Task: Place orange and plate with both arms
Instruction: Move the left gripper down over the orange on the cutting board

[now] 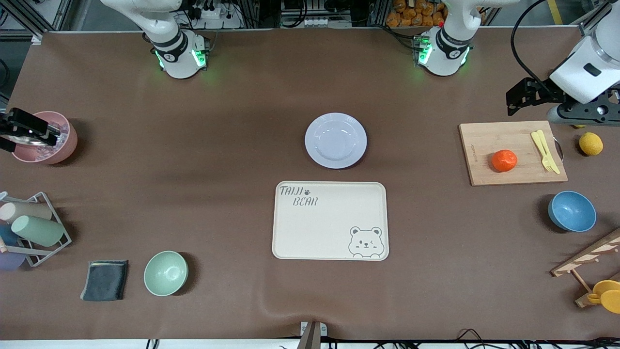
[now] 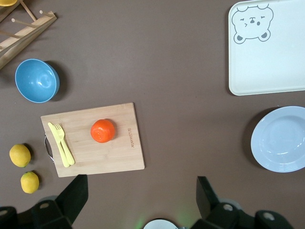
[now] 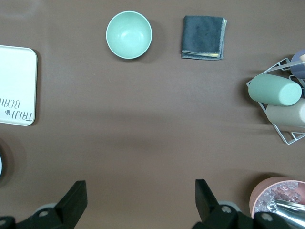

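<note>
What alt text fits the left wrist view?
The left gripper hangs open high over the table; below it the orange sits on a cutting board beside a yellow fork. A plate and a bear tray lie apart from the board, with a blue bowl and two lemons around it.

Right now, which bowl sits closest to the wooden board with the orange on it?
The round blue bowl, just nearer the front camera than the board. The mint-green bowl and pink bowl sit toward the right arm's end.
</note>
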Motion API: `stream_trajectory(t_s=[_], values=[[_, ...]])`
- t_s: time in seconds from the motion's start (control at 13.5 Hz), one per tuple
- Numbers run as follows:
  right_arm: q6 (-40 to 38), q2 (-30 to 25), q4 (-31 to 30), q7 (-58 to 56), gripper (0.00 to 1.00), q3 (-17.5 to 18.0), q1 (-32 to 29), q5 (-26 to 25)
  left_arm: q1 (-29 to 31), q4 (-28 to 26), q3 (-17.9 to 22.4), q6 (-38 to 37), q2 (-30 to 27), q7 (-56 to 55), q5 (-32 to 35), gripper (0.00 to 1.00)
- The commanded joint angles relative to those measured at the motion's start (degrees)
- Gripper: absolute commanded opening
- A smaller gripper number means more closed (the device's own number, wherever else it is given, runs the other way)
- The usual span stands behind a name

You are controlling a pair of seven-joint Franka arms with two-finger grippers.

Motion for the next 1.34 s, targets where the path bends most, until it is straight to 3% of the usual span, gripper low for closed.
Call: stream_trajectory(t_s=[0.0, 0.67, 0.89, 1.26], values=[[-0.57, 0.16, 0.72, 0.27, 1.0, 0.18, -0.14, 0.07, 0.12, 0.59, 0.24, -1.05, -0.54, 1.1, -1.34, 1.0], [-0.48, 0.16, 0.81, 0.27, 1.0, 0.18, -0.23, 0.07, 0.29, 0.68, 0.5, -0.79, 6.23, 0.22, -0.2, 1.0], [0.05, 0.34, 0.81, 0.53, 1.0, 0.18, 0.21, 0.07, 2.83, -2.04, 0.42, 0.79, 7.55, 0.31, 0.5, 1.0], [0.05, 0.51, 0.81, 0.27, 1.0, 0.18, -0.32, 0.07, 5.73, -10.21, 0.33, 10.0, 7.55, 1.28, 4.19, 1.0]])
